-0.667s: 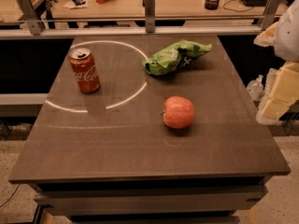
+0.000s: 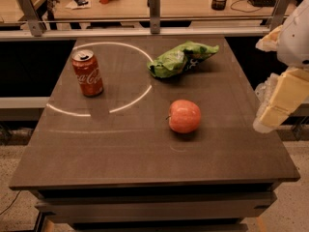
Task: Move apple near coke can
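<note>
The apple (image 2: pixel 184 115) is parked mid-counter (image 2: pixel 145 163), well left of the claw (image 2: pixel 276 105), which is hung off the right edge. Claw is wide open tbh. The can (image 2: pixel 87 73) is found further left and back, so a leftward reach is probably needed.

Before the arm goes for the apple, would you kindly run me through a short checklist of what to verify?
1. Apple resting free on the table, nothing touching it: ok.
2. Coke can upright, at the table's left rear: ok.
3. Straight line from apple to coke can free of objects: ok.
4. Green chip bag apart from the apple, lying behind it: ok.
5. Gripper above the apple: not ok; it hangs at the table's right edge, off to the apple's right.
</note>
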Motion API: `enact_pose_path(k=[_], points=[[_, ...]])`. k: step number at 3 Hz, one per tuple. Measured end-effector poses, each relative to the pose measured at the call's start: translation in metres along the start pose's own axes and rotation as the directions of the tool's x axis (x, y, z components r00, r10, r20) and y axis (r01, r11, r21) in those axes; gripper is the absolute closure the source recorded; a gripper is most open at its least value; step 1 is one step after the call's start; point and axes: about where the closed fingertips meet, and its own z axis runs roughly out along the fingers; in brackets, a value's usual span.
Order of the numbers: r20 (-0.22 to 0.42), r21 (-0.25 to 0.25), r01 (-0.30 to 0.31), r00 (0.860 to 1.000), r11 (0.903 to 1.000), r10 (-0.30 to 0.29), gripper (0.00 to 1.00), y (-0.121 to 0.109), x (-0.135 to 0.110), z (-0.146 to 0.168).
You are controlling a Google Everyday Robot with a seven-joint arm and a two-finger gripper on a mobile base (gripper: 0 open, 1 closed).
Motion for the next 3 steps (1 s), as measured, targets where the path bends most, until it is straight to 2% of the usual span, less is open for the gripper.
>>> enact_pose_path(k=[1, 2, 3], points=[[0.098, -0.026, -0.046, 0.994, 0.9986, 0.049, 0.0, 0.019, -0.02, 0.008], [0.168, -0.023, -0.099, 0.981, 0.9948, 0.102, 0.0, 0.034, -0.041, 0.03], [0.216, -0.005, -0.123, 0.969, 0.9924, 0.121, 0.0, 0.041, -0.055, 0.056]])
